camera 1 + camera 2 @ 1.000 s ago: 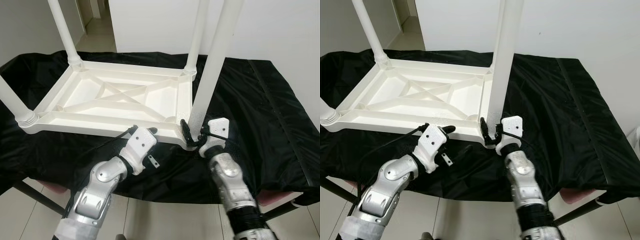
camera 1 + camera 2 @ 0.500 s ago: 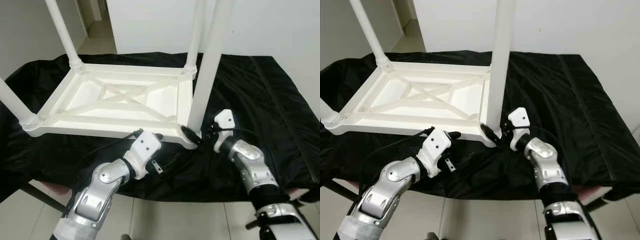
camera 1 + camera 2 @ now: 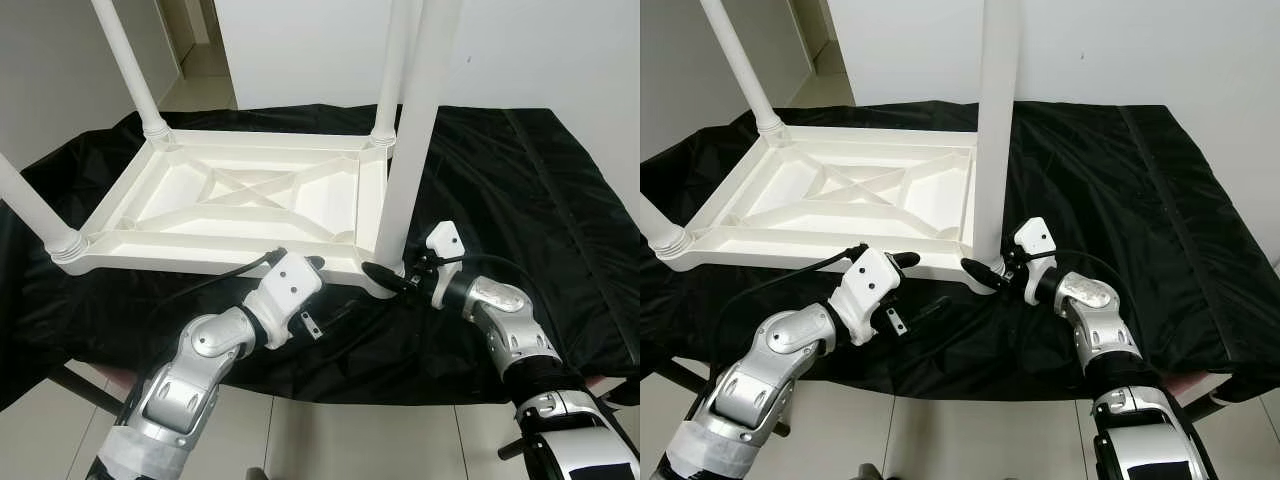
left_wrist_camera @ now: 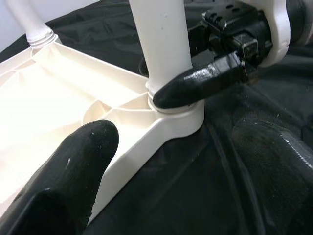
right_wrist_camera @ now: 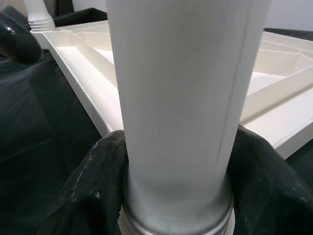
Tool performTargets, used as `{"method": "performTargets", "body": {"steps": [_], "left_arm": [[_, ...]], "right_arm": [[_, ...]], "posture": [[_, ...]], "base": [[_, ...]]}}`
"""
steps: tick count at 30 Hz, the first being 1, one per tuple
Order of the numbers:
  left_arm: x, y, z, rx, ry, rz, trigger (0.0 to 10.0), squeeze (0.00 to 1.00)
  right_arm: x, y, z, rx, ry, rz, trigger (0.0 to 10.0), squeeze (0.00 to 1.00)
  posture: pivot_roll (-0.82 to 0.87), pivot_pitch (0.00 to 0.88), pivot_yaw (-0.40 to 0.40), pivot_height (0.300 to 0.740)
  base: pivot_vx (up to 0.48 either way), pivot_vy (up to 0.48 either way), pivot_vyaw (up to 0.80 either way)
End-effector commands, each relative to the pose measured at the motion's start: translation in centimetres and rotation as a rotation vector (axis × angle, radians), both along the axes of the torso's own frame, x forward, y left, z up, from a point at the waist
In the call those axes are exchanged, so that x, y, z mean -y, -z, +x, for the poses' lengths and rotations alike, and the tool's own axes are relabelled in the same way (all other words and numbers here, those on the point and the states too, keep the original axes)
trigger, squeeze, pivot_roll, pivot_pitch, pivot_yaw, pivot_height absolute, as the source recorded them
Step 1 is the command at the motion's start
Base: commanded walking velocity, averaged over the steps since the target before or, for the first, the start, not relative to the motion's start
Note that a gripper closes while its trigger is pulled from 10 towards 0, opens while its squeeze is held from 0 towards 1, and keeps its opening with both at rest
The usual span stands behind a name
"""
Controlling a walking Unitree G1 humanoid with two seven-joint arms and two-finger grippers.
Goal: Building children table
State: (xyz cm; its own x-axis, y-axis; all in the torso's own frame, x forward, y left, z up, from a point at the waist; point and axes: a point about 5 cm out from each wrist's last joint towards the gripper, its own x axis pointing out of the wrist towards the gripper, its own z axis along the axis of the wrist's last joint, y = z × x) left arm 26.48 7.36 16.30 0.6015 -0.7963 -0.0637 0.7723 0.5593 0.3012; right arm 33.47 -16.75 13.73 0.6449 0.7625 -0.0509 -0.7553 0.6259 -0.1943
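On the black-draped desk [image 3: 520, 170], the upturned table [image 3: 240, 205] is steadied: its near-right leg [image 3: 405, 170] is clasped low by the right hand [image 3: 385, 277]; the left hand [image 3: 902, 262] rests open. Stiff, light, smooth plastic, apparently.

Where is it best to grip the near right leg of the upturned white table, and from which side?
Probably low on the near right leg, just above its socket collar, from the robot's side: the round upright tube fits between two fingers there, as the right gripper clamps it now.
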Motion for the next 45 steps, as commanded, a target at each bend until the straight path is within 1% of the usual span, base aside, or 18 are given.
{"method": "performTargets", "body": {"steps": [1, 4, 8, 11, 13, 14, 17, 18, 20, 23, 25, 26, 31, 32, 40, 41, 44, 45], "left_arm": [[0.3, 0.4, -0.2, -0.019, 0.06, 0.019, 10.0, 0.0], [0.4, 0.5, -0.2, -0.018, 0.062, 0.023, 10.0, 0.0], [0.3, 0.3, -0.1, -0.014, 0.054, 0.022, 10.0, 0.0], [0.1, 0.2, -0.1, -0.013, 0.05, 0.022, 10.0, 0.0], [-0.1, 0.3, 0.0, -0.012, 0.041, 0.024, 10.0, 0.0], [-0.1, 0.3, 0.0, -0.012, 0.041, 0.024, 10.0, 0.0], [-0.2, 0.3, 0.1, -0.009, 0.025, 0.019, 10.0, 0.0], [-0.2, 0.3, 0.1, -0.009, 0.025, 0.019, 10.0, 0.0], [-0.2, 0.3, 0.1, -0.01, 0.018, 0.015, 10.0, 0.0], [-0.1, 0.3, 0.1, -0.01, 0.015, 0.013, 10.0, 0.0], [-0.1, 0.2, 0.1, -0.007, 0.008, 0.006, 10.0, 0.0], [-0.1, 0.2, 0.1, -0.008, 0.007, 0.005, 10.0, 0.0], [-0.1, 0.3, 0.0, -0.01, 0.01, 0.008, 10.0, 0.0], [-0.2, 0.3, 0.0, -0.011, 0.011, 0.01, 10.0, 0.0], [-0.5, 0.2, 0.4, -0.006, 0.009, 0.018, 10.0, 0.0], [-0.5, 0.1, 0.4, -0.006, 0.009, 0.019, 10.0, 0.0], [-0.5, 0.1, 0.4, -0.006, 0.009, 0.019, 10.0, 0.0], [-0.5, 0.1, 0.4, -0.006, 0.009, 0.019, 10.0, 0.0]], "right_arm": [[0.1, 0.8, -0.5, -0.023, 0.02, 0.027, 10.0, 0.0], [0.0, 0.6, -0.8, -0.009, 0.051, 0.054, 10.0, 0.0], [-1.2, 0.6, -1.8, 0.021, 0.145, 0.114, 10.0, 0.0], [-1.6, 0.9, -1.9, 0.024, 0.199, 0.11, 10.0, 0.0], [-1.9, 1.4, -2.3, 0.05, 0.328, 0.111, 10.0, 0.0], [-1.9, 1.4, -2.3, 0.05, 0.328, 0.111, 10.0, 0.0], [-3.3, 2.2, -3.6, 0.029, 0.57, 0.195, 10.0, 0.0], [-3.3, 2.2, -3.6, 0.029, 0.57, 0.195, 10.0, 0.0], [-4.1, 2.6, -4.2, -0.004, 0.661, 0.218, 10.0, 0.0], [-4.7, 2.6, -4.4, -0.007, 0.688, 0.222, 10.0, 0.0], [-5.9, 2.5, -4.7, -0.008, 0.728, 0.24, 10.0, 0.0], [-6.4, 2.2, -4.7, 0.006, 0.697, 0.238, 10.0, 0.0], [-6.5, 1.9, -4.6, 0.012, 0.668, 0.248, 10.0, 0.0], [-6.4, 1.8, -4.7, 0.018, 0.65, 0.259, 10.0, 1.0], [-4.7, 0.3, -4.9, 0.095, 0.584, 0.242, 10.0, 1.0], [-4.4, 0.1, -4.8, 0.108, 0.54, 0.218, 10.0, 0.0], [-4.4, 0.1, -4.8, 0.108, 0.54, 0.218, 10.0, 0.0], [-4.2, 0.0, -4.7, 0.113, 0.492, 0.2, 10.0, 0.0]], "posture": [[-0.12, 0.059, 0.123, 0.74], [-0.12, 0.058, 0.121, 0.74], [-0.12, 0.063, 0.116, 0.74], [-0.12, 0.063, 0.116, 0.74], [-0.12, 0.068, 0.11, 0.74], [-0.12, 0.068, 0.11, 0.74], [-0.12, 0.074, 0.095, 0.74], [-0.12, 0.074, 0.095, 0.74], [-0.12, 0.075, 0.092, 0.74], [-0.12, 0.076, 0.086, 0.74], [-0.11, 0.075, 0.085, 0.74], [-0.11, 0.073, 0.089, 0.74], [-0.11, 0.072, 0.093, 0.74], [-0.12, 0.073, 0.094, 0.74], [-0.13, 0.072, 0.1, 0.74], [-0.13, 0.073, 0.104, 0.74], [-0.13, 0.073, 0.104, 0.74], [-0.13, 0.073, 0.106, 0.74]], "base": [[0.0, 0.0, 0.0], [0.0, 0.0, 0.0], [0.0, 0.0, 0.0], [0.0, 0.0, 0.0], [0.0, 0.0, 0.0], [0.0, 0.0, 0.0], [0.0, 0.0, 0.0], [0.0, 0.0, 0.0], [0.0, 0.0, 0.0], [0.0, 0.0, 0.0], [0.0, 0.0, 0.0], [0.0, 0.0, 0.0], [0.0, 0.0, 0.0], [0.0, 0.0, 0.0], [0.0, 0.0, 0.0], [0.0, 0.0, 0.0], [0.0, 0.0, 0.0], [0.0, 0.0, 0.0]]}}
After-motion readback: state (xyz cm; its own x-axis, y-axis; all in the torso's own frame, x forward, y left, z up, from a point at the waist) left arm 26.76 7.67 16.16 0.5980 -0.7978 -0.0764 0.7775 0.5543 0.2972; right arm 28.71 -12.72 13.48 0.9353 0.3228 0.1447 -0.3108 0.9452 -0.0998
